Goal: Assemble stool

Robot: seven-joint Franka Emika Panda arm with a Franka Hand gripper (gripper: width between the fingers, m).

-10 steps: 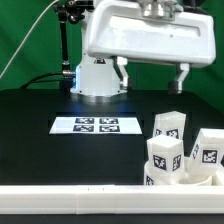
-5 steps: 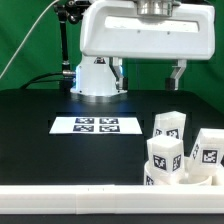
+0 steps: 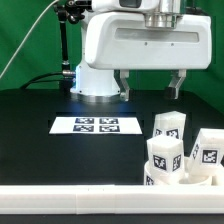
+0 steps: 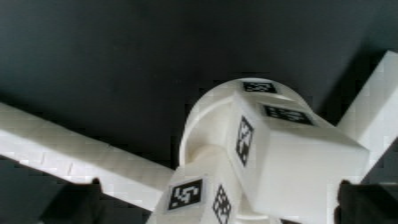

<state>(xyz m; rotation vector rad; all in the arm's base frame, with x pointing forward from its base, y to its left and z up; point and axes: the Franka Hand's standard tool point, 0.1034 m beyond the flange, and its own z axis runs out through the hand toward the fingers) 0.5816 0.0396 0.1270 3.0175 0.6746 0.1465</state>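
Three short blocky white stool legs with black-and-white tags stand clustered at the exterior view's lower right: one behind [image 3: 168, 125], one in front [image 3: 165, 160], one at the right [image 3: 207, 148]. The round seat does not show clearly. My gripper [image 3: 151, 86] hangs open and empty above and behind the legs, touching nothing. In the wrist view a tagged leg [image 4: 249, 140] stands below, between the dark fingertips [image 4: 71, 196] of the open gripper [image 4: 217, 200], and another white leg [image 4: 374, 110] is beside it.
The marker board [image 3: 96, 125] lies flat on the black table, at the left of the legs. A long white bar [image 3: 90, 200] runs along the table's front edge and crosses the wrist view [image 4: 71, 135]. The robot's white base [image 3: 97, 75] stands behind.
The gripper has come down a little above the table. The legs and the marker board have not moved.
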